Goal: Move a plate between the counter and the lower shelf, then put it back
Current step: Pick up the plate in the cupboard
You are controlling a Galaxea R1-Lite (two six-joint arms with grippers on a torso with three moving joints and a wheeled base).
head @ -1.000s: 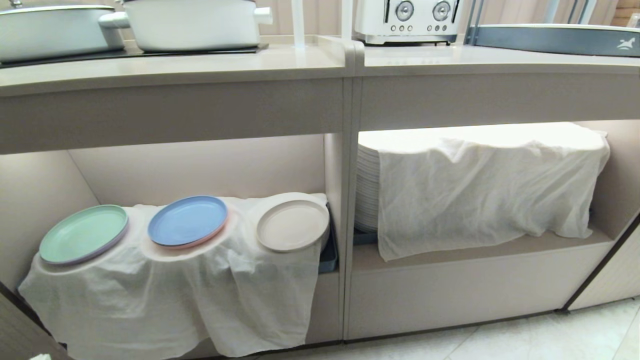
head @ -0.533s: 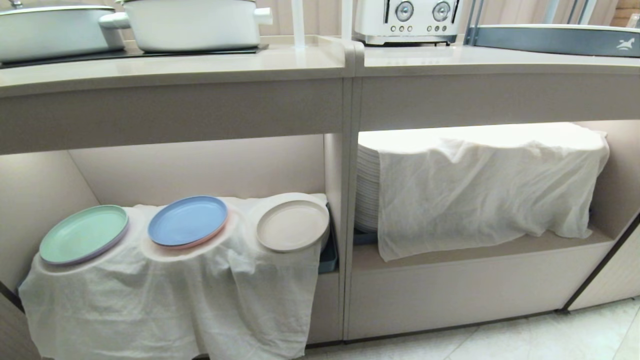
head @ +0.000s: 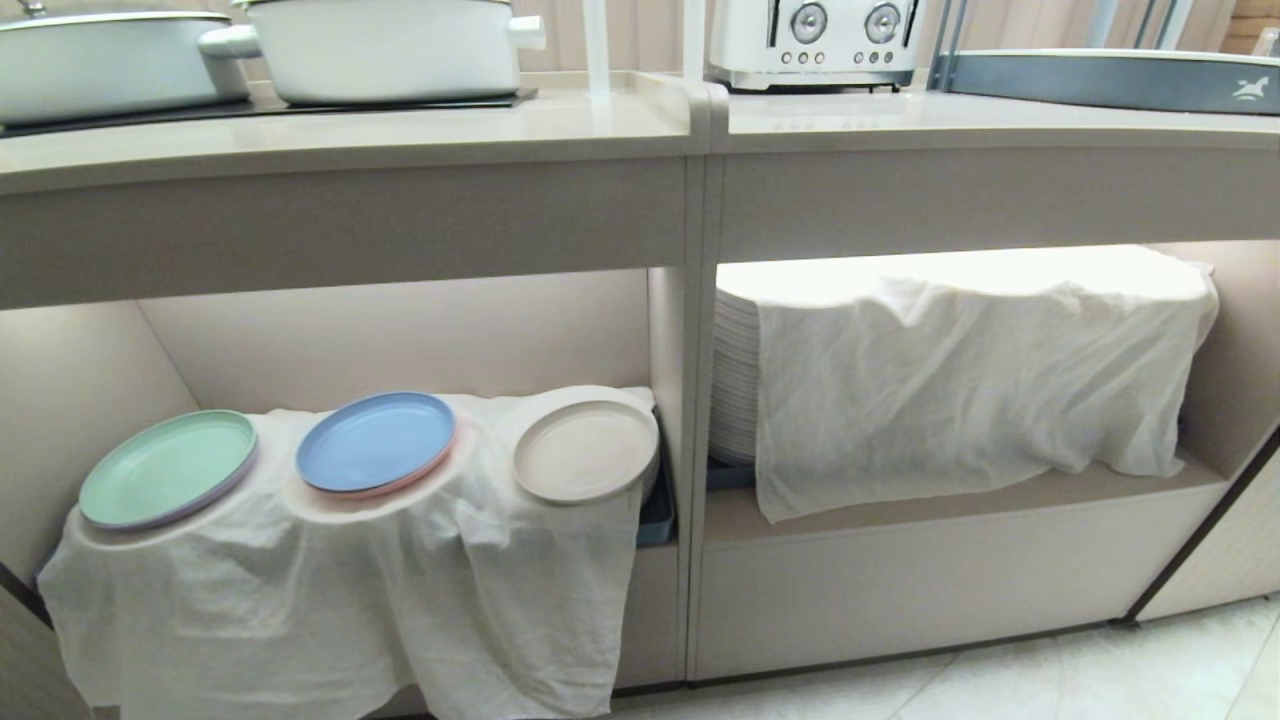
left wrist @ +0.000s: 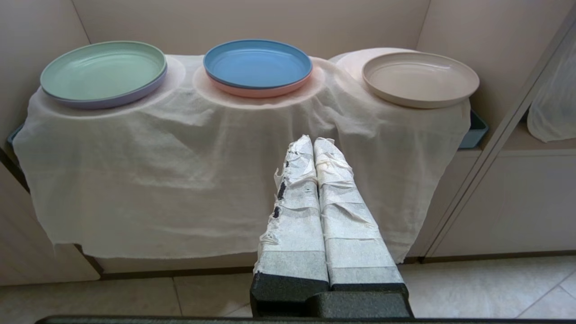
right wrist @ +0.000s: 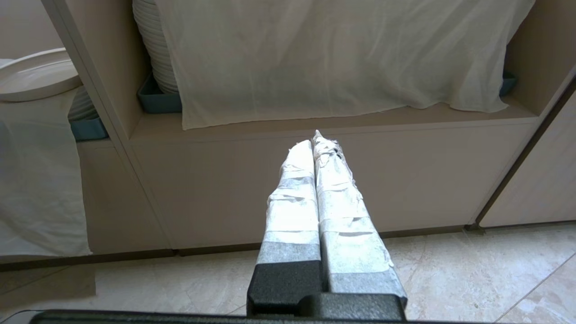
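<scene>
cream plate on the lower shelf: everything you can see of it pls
The plate is round, matte cream, with a low raised rim and a plain, empty well. It looks like plastic or a matte composite. It lies flat, face up, on the white cloth draped over low stacks in the lower shelf, at the right end of a row beside the blue plate, apart from it. Only the cloth touches it; nothing grips it.
</scene>
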